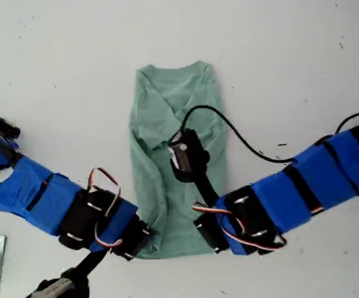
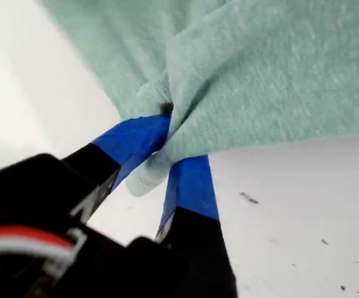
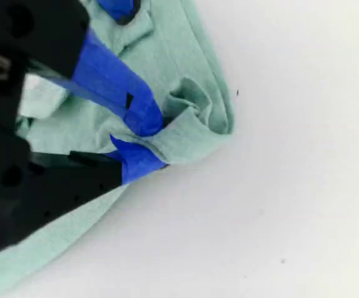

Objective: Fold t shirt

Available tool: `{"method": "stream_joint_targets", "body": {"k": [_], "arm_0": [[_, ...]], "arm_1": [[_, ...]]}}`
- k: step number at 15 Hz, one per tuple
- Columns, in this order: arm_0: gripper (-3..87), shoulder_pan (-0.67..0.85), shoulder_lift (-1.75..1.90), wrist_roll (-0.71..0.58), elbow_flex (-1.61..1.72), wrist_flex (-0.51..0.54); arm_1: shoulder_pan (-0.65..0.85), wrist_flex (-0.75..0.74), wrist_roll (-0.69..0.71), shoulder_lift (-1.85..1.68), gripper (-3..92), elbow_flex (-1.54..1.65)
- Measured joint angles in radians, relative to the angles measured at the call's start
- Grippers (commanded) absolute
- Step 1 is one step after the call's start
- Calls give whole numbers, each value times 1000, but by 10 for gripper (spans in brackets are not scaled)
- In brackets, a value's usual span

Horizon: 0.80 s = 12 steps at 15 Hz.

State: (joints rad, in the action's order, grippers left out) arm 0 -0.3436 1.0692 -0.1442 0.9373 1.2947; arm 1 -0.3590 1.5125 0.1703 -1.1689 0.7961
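My first gripper [image 2: 167,146] and my second gripper [image 3: 145,146] each have their blue-taped fingers [image 2: 192,186] clamped on a pinch of hem at the t shirt [image 1: 176,161], which lies as a narrow strip mid-table [image 1: 291,62], neckline toward 12 o'clock in the exterior view, hem toward 6. The soft, light knit bunches and sags where pinched; gripping both hem corners looks the surest hold.

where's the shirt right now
The shirt lies mid-table in the exterior view, between both arms, its near hem pinched by my first gripper and my second gripper.
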Motion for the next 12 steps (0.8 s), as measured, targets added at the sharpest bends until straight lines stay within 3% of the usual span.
{"method": "stream_joint_targets", "body": {"k": [4, 10, 11, 12], "arm_0": [[-2, 51, 89, -75, 9, -18], [-2, 420, 298, -204, 170, 63], [57, 468, 304, -229, 178, 69], [244, 497, 318, -241, 190, 77]], "arm_1": [[127, -2, 152, -98, -12, 54], [468, -14, 325, -166, 10, 147], [517, -21, 342, -176, 104, 155], [558, -23, 344, -186, 231, 167]]}}
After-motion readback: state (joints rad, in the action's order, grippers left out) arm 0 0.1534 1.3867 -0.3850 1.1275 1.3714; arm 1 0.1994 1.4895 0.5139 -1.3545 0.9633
